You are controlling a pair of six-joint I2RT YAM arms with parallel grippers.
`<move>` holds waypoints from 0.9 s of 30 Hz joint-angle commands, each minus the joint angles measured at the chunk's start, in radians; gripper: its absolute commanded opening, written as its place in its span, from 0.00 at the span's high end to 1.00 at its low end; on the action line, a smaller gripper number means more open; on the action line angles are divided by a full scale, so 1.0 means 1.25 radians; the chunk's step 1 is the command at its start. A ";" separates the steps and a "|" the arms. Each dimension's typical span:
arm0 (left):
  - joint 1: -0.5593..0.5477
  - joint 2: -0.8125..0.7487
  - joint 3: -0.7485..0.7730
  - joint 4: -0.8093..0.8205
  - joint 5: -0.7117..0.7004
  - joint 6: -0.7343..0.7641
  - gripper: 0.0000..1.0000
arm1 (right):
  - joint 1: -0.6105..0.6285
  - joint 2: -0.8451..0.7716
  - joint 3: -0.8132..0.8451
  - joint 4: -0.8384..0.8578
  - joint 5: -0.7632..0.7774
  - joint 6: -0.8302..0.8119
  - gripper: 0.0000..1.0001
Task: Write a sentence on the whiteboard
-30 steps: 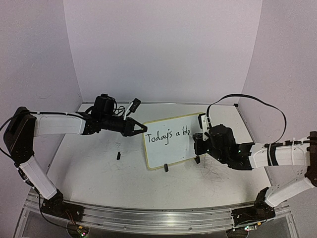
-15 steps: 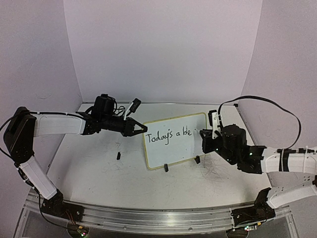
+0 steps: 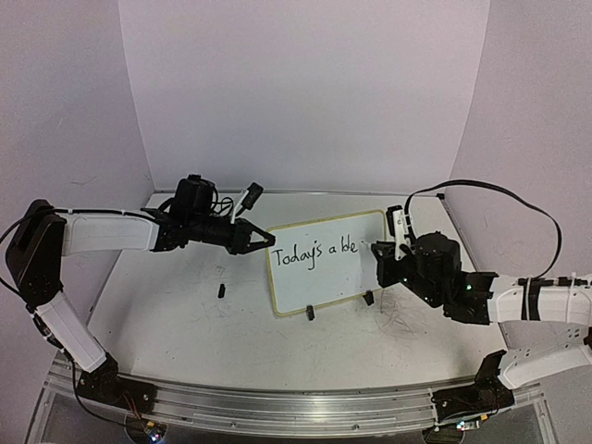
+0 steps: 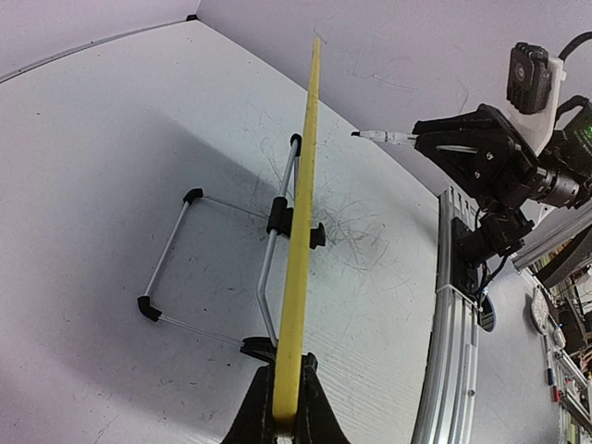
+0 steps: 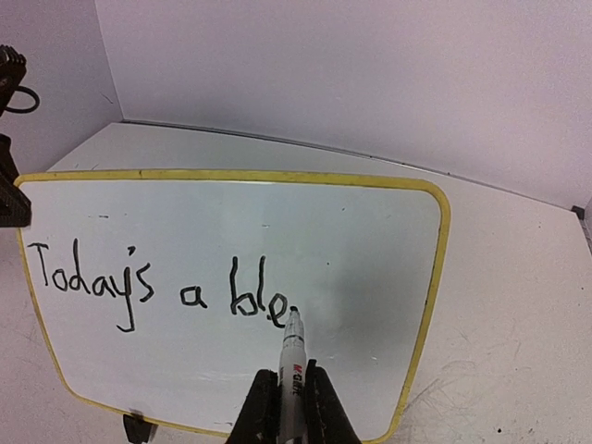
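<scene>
1. A small black piece point(image 3: 222, 289) is lying on the scuffed white tabletop point(image 3: 166, 314).
2. Grey scribble marks point(image 4: 351, 231) are showing across that surface.
3. An aluminium rail point(image 3: 296, 404) is running along the near edge.
4. Pale walls point(image 3: 305, 92) are enclosing three sides.

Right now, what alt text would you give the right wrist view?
The right gripper holds a marker, its tip against the whiteboard just after the black handwritten lettering "Today's a ble". The board has a thin yellow rim and stands on a scuffed white table before a pale wall.
</scene>
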State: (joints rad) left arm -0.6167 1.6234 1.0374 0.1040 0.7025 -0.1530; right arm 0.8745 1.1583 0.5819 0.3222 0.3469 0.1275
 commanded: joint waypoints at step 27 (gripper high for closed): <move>0.001 -0.042 0.011 0.024 -0.051 0.032 1.00 | -0.027 0.086 0.066 -0.004 -0.008 0.007 1.00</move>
State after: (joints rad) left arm -0.6193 1.6169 1.0374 0.0975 0.6960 -0.1520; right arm 0.8558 1.2547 0.6088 0.3042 0.3441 0.1318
